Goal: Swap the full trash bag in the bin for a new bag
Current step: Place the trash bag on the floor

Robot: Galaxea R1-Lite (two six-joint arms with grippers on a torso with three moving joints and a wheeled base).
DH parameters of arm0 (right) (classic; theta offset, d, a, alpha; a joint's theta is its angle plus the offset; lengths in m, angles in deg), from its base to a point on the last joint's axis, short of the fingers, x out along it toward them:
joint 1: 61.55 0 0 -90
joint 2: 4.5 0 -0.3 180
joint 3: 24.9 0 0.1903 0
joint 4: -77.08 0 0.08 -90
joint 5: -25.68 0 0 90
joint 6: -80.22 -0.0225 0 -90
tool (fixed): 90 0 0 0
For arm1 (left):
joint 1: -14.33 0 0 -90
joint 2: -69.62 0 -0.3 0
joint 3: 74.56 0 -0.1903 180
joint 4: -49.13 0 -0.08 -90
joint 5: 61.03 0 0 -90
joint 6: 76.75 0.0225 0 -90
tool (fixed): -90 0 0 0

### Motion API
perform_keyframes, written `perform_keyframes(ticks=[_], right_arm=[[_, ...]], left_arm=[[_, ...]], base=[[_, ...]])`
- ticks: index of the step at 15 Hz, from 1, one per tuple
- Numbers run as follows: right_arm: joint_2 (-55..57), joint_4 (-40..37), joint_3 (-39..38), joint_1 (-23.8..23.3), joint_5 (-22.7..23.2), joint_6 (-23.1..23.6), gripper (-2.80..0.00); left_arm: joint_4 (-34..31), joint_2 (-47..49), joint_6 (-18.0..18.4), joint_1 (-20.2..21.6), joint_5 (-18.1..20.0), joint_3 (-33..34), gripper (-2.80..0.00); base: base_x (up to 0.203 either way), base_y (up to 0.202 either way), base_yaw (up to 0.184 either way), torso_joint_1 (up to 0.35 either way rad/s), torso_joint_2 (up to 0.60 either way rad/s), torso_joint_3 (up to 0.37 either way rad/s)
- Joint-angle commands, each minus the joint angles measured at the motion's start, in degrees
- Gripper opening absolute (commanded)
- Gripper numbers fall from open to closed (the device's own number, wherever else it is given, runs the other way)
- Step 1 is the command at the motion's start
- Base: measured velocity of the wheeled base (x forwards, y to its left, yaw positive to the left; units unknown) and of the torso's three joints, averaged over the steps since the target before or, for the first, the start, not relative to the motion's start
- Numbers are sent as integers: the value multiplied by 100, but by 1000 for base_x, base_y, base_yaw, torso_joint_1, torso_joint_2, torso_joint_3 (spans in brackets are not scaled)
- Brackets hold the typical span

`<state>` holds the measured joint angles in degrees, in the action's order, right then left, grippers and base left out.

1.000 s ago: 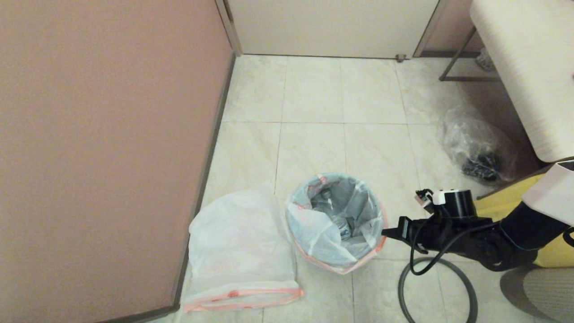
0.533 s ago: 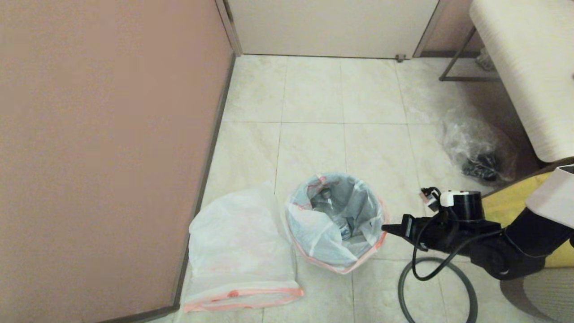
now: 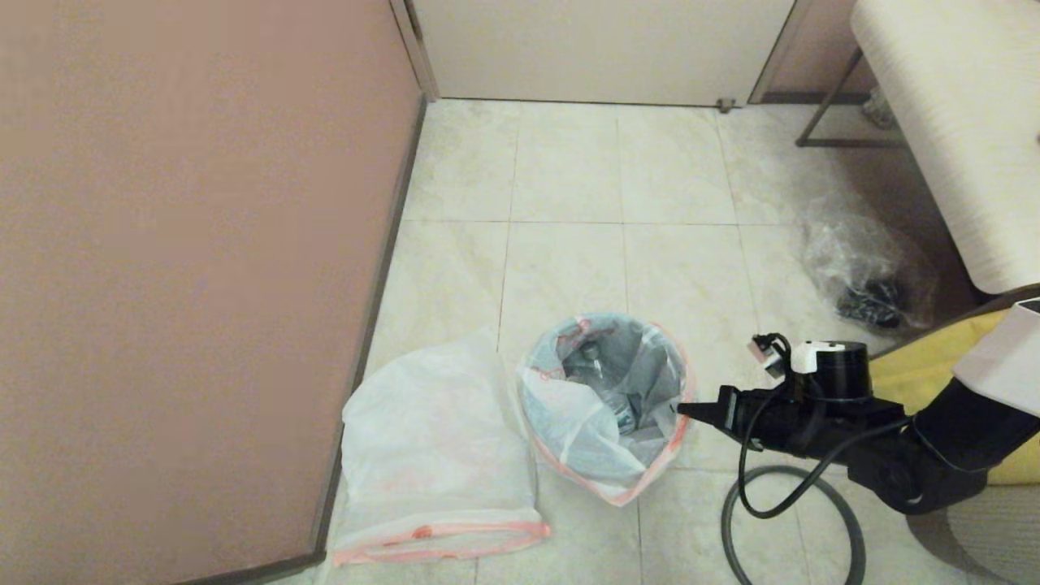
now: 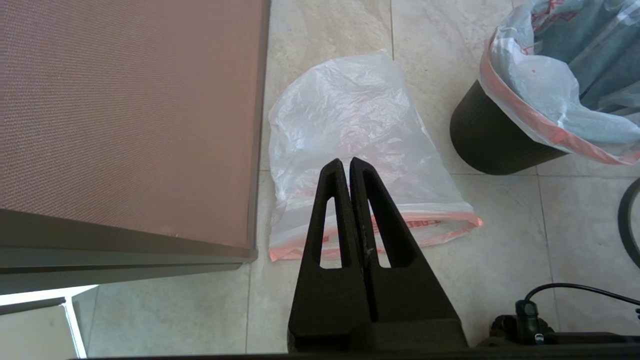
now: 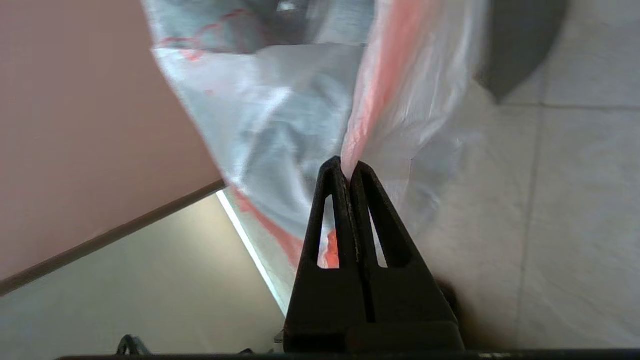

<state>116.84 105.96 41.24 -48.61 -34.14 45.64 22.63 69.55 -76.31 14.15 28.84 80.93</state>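
Pinching the orange-pink mouth band of the full trash bag [image 3: 597,406], which sits in the bin [image 4: 492,145], the right claw [image 3: 682,409] is clamped on it, while the left claw [image 4: 348,165] hangs closed and empty above the new bag [image 3: 435,455] lying flat on the floor.

Bin [image 3: 543,422]: round, dark, on the tiled floor [image 3: 569,252], lined with the full bag [image 3: 605,406], orange-pink band folded over the rim. New bag [image 3: 435,455]: flat on the floor, beside the bin on the wall [image 3: 187,244] side. Right gripper [image 3: 681,410]: fingers pressed together on the full bag's band, at the bin's side away from the wall. Clear bag [image 3: 861,260]: well beyond the bin, by the bench [image 3: 951,122]. Hose [image 3: 792,520]: looped near the bin, under the arm.
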Motion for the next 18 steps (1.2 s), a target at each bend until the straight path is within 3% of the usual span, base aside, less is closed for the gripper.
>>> perform_keyframes(ticks=[1,7,10,12,18], right_arm=[[-63,31,72,125,14,-17,-280],[52,31,511,202,123,-99,-280],[-236,-268,827,278,616,-699,-280],[-499,-350,901,284,1214,-1074,-280],[-759,-356,1276,479,1523,-1962,-280]], left_arm=[[6,7,0,1,-4,0,-280],[-3,7,0,1,-4,0,-280],[4,7,0,1,-4,0,-280],[-3,7,0,1,-4,0,-280],[-3,7,0,1,-4,0,-280]], base=[[0,0,0,0,0,0],[0,0,0,0,0,0],[0,0,0,0,0,0],[0,0,0,0,0,0],[0,0,0,0,0,0]])
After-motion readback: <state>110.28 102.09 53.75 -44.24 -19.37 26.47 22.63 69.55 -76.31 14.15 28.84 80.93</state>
